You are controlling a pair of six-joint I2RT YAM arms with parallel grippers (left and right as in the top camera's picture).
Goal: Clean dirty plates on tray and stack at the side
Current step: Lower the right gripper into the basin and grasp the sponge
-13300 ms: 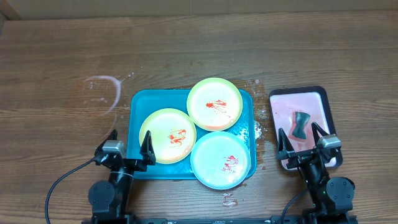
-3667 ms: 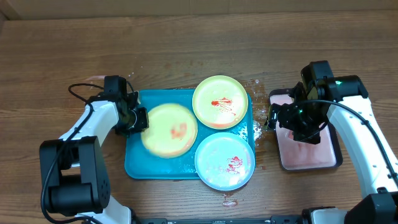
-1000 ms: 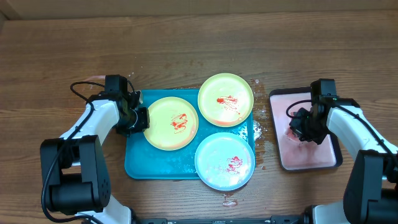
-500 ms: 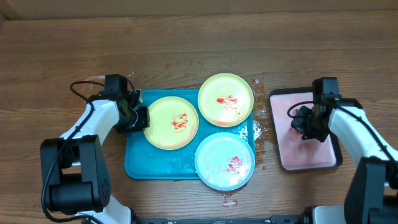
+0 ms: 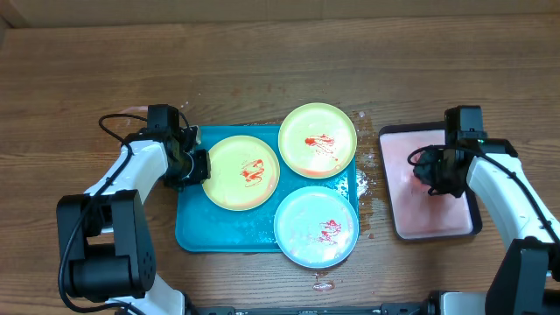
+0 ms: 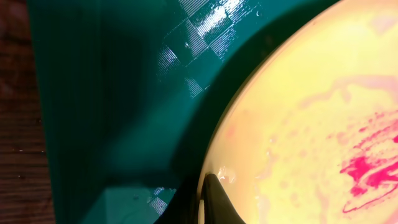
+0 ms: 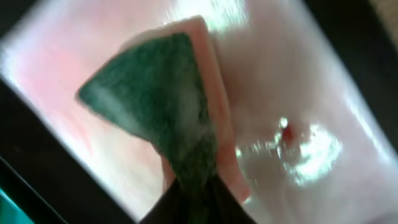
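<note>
Three sauce-smeared plates lie on the teal tray [image 5: 188, 229]: a yellow-green plate [image 5: 241, 172] at the left, another yellow-green one [image 5: 318, 140] at the back, and a pale blue plate [image 5: 317, 226] in front. My left gripper [image 5: 196, 166] is shut on the left plate's rim; the left wrist view shows its dark fingertips [image 6: 216, 198] pinching the yellow plate [image 6: 311, 124] over the tray floor [image 6: 118, 112]. Over the pink tray, my right gripper [image 5: 427, 171] is shut on a green-and-pink sponge [image 7: 158, 106].
The black-rimmed pink tray [image 5: 429, 223] sits right of the teal tray, its surface wet [image 7: 305, 93]. Water drops lie between the two trays [image 5: 366, 179], and a red smear [image 5: 320, 282] marks the table near the front edge.
My right gripper has come down to the pink tray and now has the sponge in it. The left arm has come down too, and all three plates have stayed on the teal tray.
</note>
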